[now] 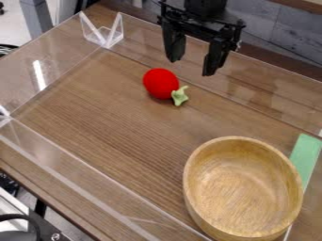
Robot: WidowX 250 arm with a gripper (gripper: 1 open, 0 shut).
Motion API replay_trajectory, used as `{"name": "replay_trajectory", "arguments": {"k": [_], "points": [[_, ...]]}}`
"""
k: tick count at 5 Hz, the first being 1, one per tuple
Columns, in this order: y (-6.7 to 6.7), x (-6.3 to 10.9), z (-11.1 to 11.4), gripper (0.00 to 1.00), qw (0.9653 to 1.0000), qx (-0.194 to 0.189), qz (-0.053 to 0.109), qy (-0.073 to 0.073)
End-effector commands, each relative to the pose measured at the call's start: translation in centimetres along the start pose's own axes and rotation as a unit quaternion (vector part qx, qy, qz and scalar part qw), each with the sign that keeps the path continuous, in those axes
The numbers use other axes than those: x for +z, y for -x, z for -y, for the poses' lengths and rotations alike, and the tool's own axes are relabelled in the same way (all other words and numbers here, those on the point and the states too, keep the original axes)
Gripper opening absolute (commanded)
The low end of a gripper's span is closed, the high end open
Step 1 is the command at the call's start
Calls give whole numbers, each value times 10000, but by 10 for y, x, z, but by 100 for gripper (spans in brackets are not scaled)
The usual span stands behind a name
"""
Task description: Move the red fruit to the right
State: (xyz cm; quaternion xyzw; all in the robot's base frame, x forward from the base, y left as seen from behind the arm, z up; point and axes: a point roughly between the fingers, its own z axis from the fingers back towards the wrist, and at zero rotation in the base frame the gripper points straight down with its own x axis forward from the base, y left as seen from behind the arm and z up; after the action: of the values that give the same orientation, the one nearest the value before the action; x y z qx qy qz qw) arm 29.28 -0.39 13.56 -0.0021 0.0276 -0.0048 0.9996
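Observation:
The red fruit (160, 82) lies on the wooden table, a small bright red ball with a pale green leafy stem (182, 95) pointing toward the lower right. My gripper (190, 59) hangs above and a little to the right of the fruit, pointing down. Its two dark fingers stand wide apart with nothing between them, and they do not touch the fruit.
A large wooden bowl (210, 155) sits at the lower right, with nothing in it. A green flat piece (304, 151) lies by the right edge. Clear plastic walls (101, 33) fence the table's left side and back, with a low clear wall along the front.

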Motion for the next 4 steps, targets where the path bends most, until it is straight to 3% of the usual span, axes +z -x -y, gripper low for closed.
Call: {"name": "replay_trajectory", "arguments": {"k": [1,3,4], "points": [[-4,-8,-13,100,9995,316,-10,43],[-13,-24,-52,100,9937,1102,137,154],[-19,-34,-65,100,9930,1133,270,171]]}}
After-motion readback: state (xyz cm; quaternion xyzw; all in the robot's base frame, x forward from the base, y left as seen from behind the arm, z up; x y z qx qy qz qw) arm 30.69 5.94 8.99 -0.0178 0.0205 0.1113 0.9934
